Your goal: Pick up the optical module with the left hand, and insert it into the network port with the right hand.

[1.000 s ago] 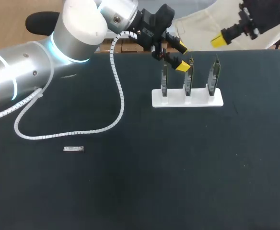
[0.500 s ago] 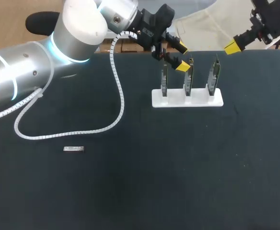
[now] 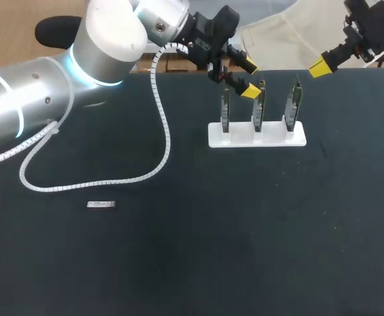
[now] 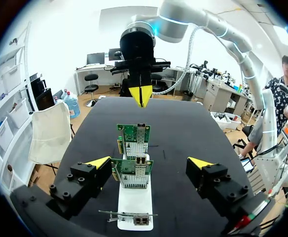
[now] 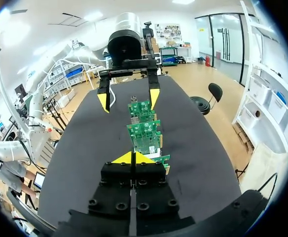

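The optical module (image 3: 101, 205), a small silver bar, lies flat on the black table at the left, far from both grippers. A white holder (image 3: 258, 135) carries three upright green network cards (image 3: 259, 105). My left gripper (image 3: 247, 78) hangs open over the left end of the holder, and in its wrist view (image 4: 149, 163) the cards (image 4: 133, 173) stand below its spread fingers. My right gripper (image 3: 319, 66) is shut and empty, beyond the holder's right end at the table's far edge. Its wrist view (image 5: 132, 158) looks along the row of cards (image 5: 148, 137) toward the left gripper (image 5: 129, 98).
A white spiral cable (image 3: 113, 179) from my left arm loops across the table between the module and the holder. The left arm's large silver links (image 3: 106, 39) hang over the table's back left.
My right gripper has moved to the right and a little down, away from the holder. The left arm, module and cards have stayed put.
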